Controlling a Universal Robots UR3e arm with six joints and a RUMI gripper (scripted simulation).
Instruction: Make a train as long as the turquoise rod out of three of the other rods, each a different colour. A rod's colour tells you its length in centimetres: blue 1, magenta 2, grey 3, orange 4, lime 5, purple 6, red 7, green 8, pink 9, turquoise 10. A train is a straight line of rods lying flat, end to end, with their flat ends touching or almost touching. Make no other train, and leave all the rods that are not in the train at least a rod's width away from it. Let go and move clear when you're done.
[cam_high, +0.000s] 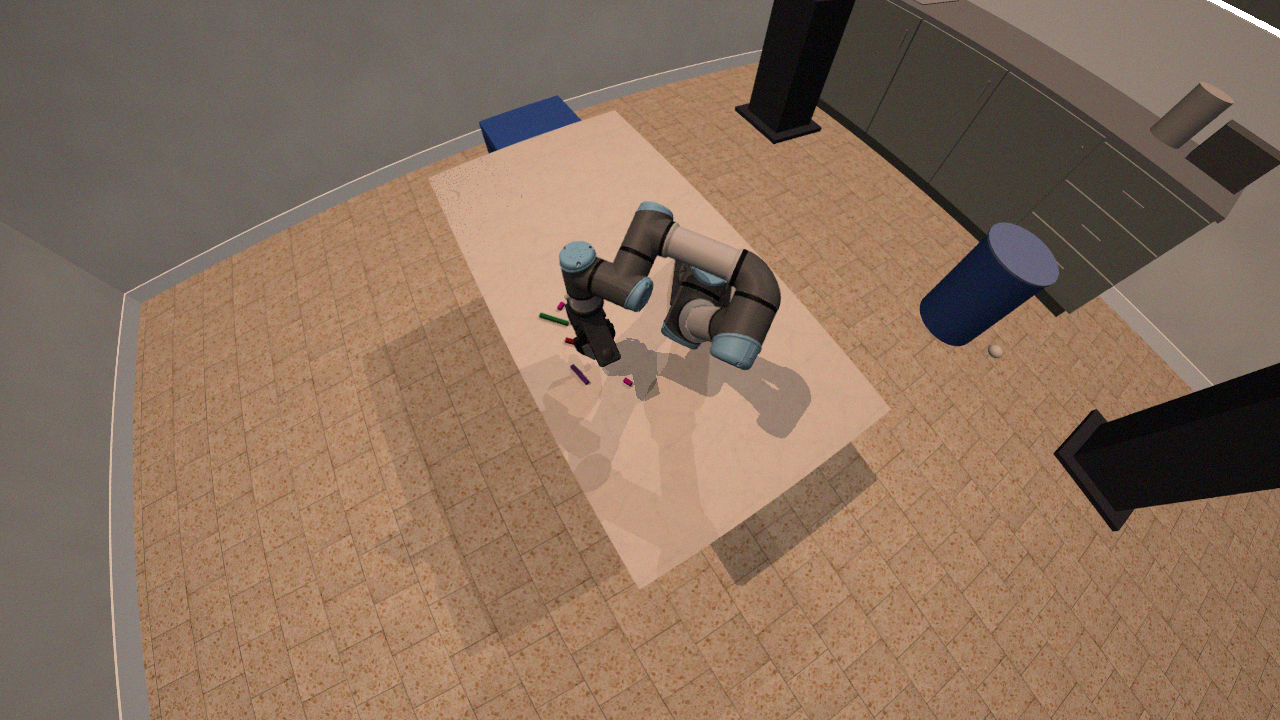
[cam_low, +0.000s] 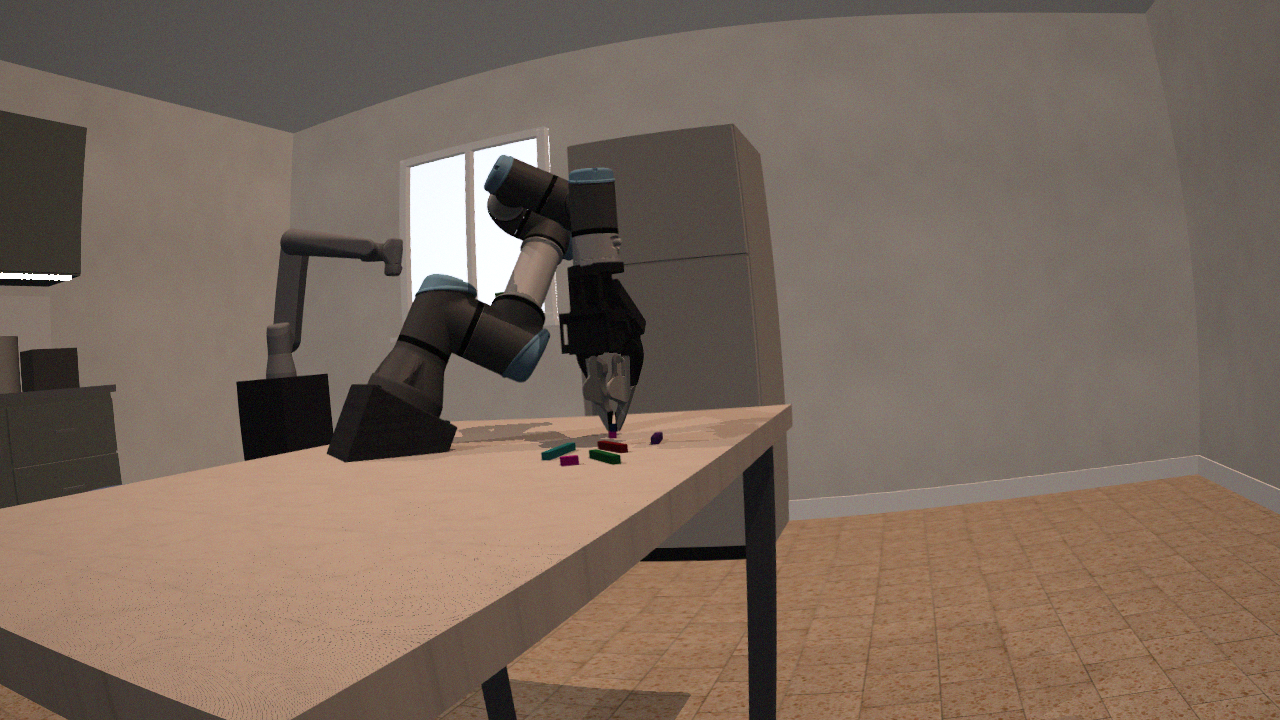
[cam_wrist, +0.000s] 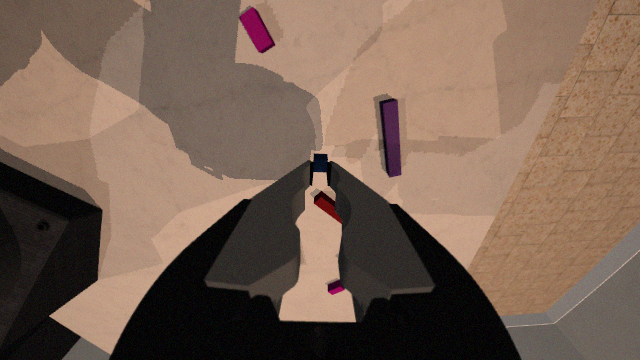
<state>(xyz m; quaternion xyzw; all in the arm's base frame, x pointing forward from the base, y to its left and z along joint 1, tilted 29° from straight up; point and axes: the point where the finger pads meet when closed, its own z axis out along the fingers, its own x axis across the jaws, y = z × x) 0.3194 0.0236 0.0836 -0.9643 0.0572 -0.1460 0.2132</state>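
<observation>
Blue rod (cam_wrist: 320, 163) is gripped by the hand (cam_low: 613, 428) (cam_wrist: 320, 163); lowering misaligned could strike the nearby red rod (cam_high: 570, 341) (cam_low: 612, 445) (cam_wrist: 327, 207) and skew it.

In the wrist view, the gripper (cam_wrist: 320, 163) covers part of the red rod (cam_wrist: 327, 206), and the green and turquoise rods cannot be seen. From the top, the arm (cam_high: 586, 300) hides the turquoise rod and one end of the red rod (cam_high: 570, 340); the blue piece in the fingertips is too small to make out in the exterior view.
</observation>
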